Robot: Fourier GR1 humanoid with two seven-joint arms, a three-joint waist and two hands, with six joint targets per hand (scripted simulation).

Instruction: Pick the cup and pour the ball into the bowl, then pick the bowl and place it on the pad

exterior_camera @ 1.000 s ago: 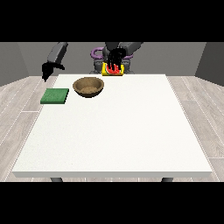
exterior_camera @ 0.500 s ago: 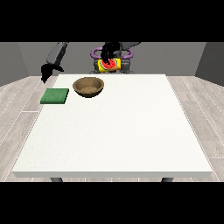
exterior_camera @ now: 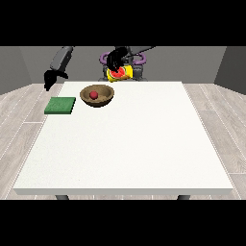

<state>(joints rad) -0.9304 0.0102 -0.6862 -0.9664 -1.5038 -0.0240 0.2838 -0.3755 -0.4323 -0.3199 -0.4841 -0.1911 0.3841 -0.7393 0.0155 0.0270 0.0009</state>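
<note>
The ball (exterior_camera: 93, 95) now lies in the bowl (exterior_camera: 97, 101), poured from the tilted cup (exterior_camera: 120, 74) my fingers (exterior_camera: 113, 61) curl round at upper centre, so the bowl goes to the pad (exterior_camera: 60, 105) next.

Even, soft light falls from above, with no glare anywhere. The large white table top (exterior_camera: 129, 139) is bright and evenly lit, brighter than the grey walls behind it. The round brown wooden bowl (exterior_camera: 97, 95) casts only a faint, close shadow, and its inside is darker. Nothing looks bent at the edges.
</note>
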